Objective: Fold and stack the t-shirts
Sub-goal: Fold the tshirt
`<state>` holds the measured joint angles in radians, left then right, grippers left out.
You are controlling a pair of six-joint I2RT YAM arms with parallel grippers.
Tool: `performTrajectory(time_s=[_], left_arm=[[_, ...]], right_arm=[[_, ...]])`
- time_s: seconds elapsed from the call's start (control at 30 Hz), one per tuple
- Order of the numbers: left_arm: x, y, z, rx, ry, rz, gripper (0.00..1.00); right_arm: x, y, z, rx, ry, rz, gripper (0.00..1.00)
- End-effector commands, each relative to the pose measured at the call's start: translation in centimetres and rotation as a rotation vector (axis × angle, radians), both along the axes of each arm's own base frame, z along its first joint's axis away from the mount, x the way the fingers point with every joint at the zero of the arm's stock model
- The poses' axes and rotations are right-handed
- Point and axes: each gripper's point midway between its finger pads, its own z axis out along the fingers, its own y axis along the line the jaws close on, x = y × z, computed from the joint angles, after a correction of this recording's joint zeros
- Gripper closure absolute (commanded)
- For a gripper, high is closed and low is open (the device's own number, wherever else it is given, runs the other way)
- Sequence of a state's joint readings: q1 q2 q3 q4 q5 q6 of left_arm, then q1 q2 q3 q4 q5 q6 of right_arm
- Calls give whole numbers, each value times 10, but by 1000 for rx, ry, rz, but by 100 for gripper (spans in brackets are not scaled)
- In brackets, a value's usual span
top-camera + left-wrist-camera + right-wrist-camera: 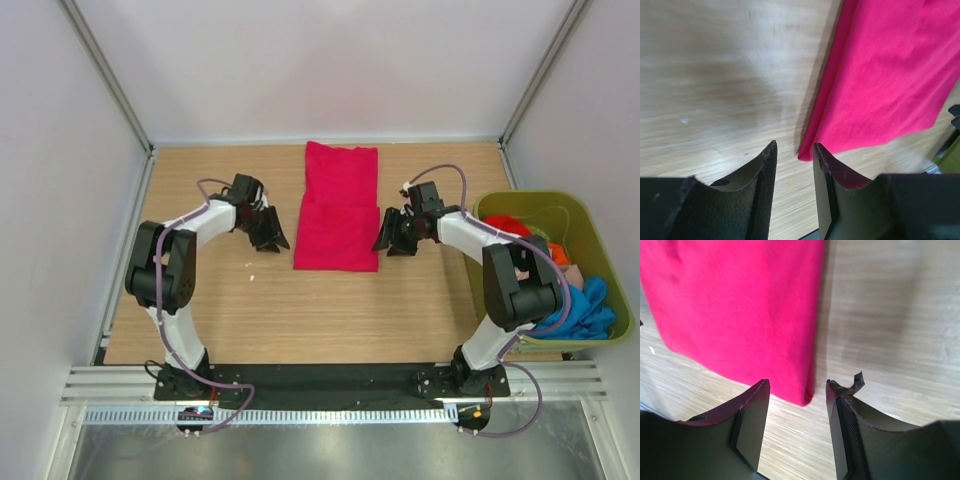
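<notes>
The crimson-red t-shirt (pixel 337 207) lies folded into a long strip in the middle of the table. My left gripper (pixel 271 236) is open and empty just left of the shirt's near left corner (pixel 807 154). My right gripper (pixel 390 238) is open and empty just right of the near right corner (pixel 807 396). Neither gripper touches the cloth. The orange-red t-shirt (pixel 512 226), a beige-pink one (pixel 520 268) and the bright blue one (pixel 590 305) lie bunched in the olive-green tub (pixel 612 262) at the right.
The tub stands at the table's right edge beside the right arm. Grey walls and metal posts enclose the table. A small white speck (pixel 251 277) lies on the wood near the left gripper.
</notes>
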<state>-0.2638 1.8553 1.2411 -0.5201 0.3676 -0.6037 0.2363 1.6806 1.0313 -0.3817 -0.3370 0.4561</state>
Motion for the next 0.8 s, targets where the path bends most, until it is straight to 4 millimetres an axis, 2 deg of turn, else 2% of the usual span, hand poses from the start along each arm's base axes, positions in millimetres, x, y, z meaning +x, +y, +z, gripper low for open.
performTrajectory(time_s=[0.0, 0.13, 0.3, 0.37, 0.4, 0.43, 0.5, 0.53, 0.57, 0.77], left_arm=[[-9, -25, -1, -86, -19, -45, 64], [-17, -35, -11, -103, -20, -78, 63], [-22, -40, -20, -129, -11, -85, 64], [-25, -45, -19, -153, -7, -98, 79], [-27, -47, -19, -158, -4, -103, 88], [-30, -48, -17, -165, 7, -97, 99], [-37, -46, -18, -155, 14, -89, 100], [-47, -42, -20, -138, 34, -74, 100], [-51, -41, -22, -125, 37, -66, 100], [-80, -27, -36, -55, 72, -28, 100]], right_arm=[[-11, 7, -3, 36, -3, 14, 44], [-17, 16, -9, 75, -23, 44, 45], [-22, 17, -22, 81, 0, 53, 48], [-26, 18, -26, 87, 13, 58, 52], [-26, 18, -26, 91, 11, 57, 56], [-28, 17, -26, 90, 12, 58, 71], [-32, 15, -28, 73, 20, 57, 86], [-33, 12, -29, 57, 26, 50, 95], [-34, 7, -29, 30, 25, 39, 99], [-50, -7, -41, -31, 79, 11, 99]])
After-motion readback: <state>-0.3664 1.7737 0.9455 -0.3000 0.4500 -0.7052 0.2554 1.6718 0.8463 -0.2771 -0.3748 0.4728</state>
